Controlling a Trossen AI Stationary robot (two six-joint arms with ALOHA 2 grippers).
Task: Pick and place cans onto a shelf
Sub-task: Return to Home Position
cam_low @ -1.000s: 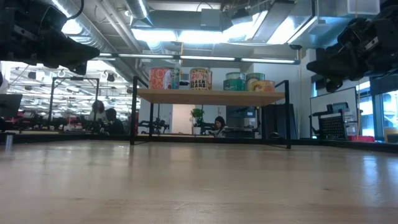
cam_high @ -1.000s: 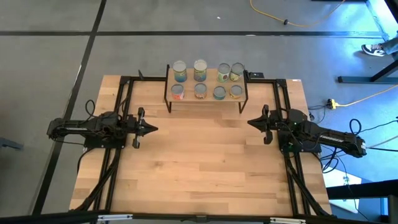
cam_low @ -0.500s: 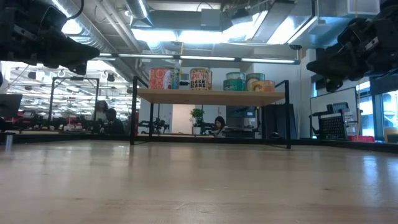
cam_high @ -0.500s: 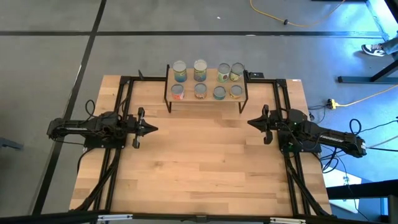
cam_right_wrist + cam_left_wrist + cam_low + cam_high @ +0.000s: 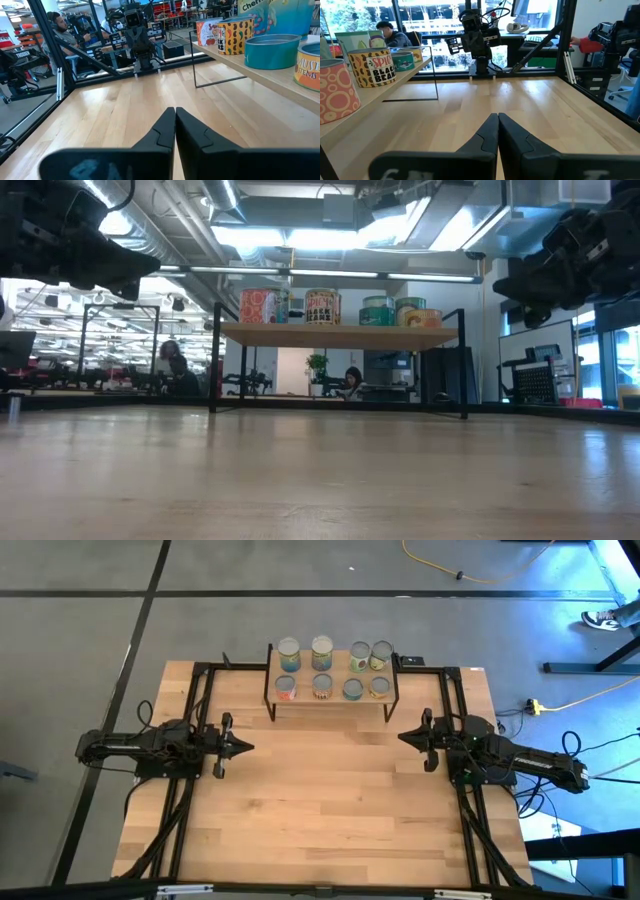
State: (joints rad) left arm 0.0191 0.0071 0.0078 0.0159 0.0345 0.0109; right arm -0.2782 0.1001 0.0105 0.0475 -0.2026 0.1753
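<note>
While cans [image 5: 321,653] fill the shelf [image 5: 303,673], left tool [image 5: 245,748] and right tool [image 5: 403,737] hang well away, both closed.

- A light wooden table [image 5: 330,810] is standing on a grey floor [image 5: 80,640] that is showing dark seam lines
- A yellow cable [image 5: 470,578] is curling over the floor beyond the table's far edge, and a second yellow cable [image 5: 585,693] is trailing away on the table's right side
- A shoe [image 5: 603,619] is showing at the right edge of the high view
- In the low view a seated person [image 5: 352,381] is showing far behind the table, near a potted plant [image 5: 317,366]
- A person in headphones [image 5: 59,23] is sitting in the room beyond the table in the right wrist view
</note>
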